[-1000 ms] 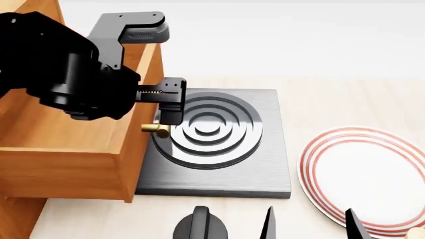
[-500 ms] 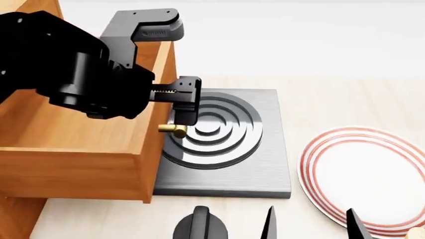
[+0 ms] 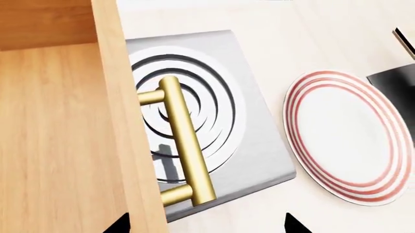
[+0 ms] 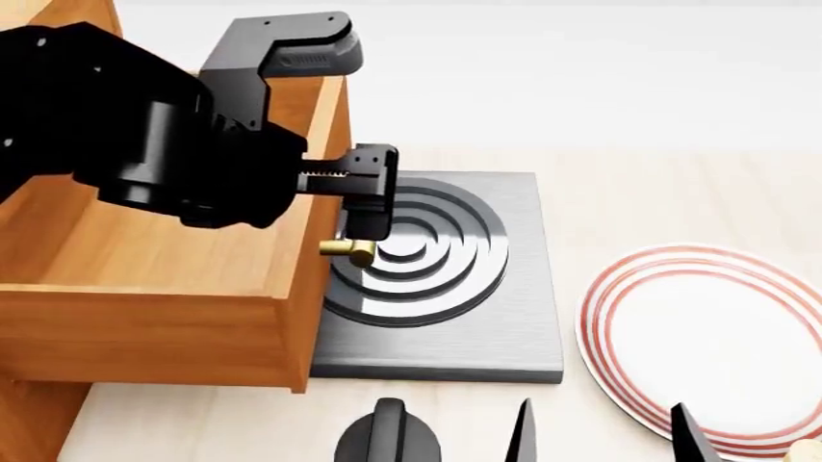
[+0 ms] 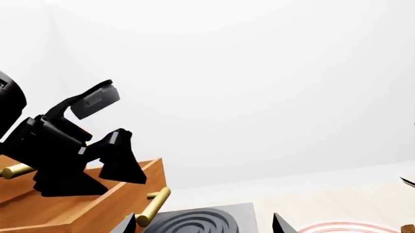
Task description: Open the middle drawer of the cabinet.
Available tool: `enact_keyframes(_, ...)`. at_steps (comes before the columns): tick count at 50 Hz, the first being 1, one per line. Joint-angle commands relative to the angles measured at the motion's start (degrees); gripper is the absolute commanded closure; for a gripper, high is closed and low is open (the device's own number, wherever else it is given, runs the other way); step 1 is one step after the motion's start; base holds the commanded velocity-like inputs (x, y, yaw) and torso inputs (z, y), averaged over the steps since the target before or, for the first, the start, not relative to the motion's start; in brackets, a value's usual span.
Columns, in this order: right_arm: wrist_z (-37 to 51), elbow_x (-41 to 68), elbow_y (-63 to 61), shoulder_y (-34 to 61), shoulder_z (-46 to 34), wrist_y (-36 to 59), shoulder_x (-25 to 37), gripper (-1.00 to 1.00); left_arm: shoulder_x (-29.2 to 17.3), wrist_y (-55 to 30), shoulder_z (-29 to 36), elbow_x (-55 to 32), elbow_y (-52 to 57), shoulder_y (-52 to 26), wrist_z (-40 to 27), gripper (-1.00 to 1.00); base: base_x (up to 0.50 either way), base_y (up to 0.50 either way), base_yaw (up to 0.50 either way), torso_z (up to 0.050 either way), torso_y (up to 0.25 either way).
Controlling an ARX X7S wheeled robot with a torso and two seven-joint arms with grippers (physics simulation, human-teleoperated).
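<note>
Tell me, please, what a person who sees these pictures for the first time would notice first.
Most striking is the big black left gripper at the head view's left, at the brass handle of the middle drawer, which stands pulled out of the cabinet over a grey stove plate with ring grooves. To the right lies a white plate with red rings on the pale table.

No legible txt, labels, nos. or signs in any view.
</note>
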Motion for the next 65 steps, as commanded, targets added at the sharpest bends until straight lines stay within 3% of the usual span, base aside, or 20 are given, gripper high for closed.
enact_keyframes(1,0.10,-0.01,0.06,0.00,-0.06,-0.13,0.10,-1.00,0.51,1.96,-3.21,-1.33,0.42,-1.08,4.30,-1.00,0.00,0.00,0.00,0.000,0.000)
enact_keyframes(13,0.29,0.00,-0.11,-0.08,-0.10,-0.22,0.26,-1.00,0.51,4.36,-3.18,1.07,0.64,-1.61,6.76,-1.00,0.00,0.00,0.00,0.002,0.001)
enact_keyframes(35,0.52,0.00,-0.23,-0.19,-0.23,-0.48,0.48,-1.00,0.51,12.38,-3.31,6.00,-3.36,-4.70,3.66,-1.00,0.00,0.00,0.00,0.000,0.000)
enact_keyframes(65,0.89,-0.35,-0.12,0.23,-0.92,-0.24,0.57,-1.00,0.46,39.62,-2.99,18.39,-4.06,-5.21,10.63,-1.00,0.00,0.00,0.00,0.000,0.000)
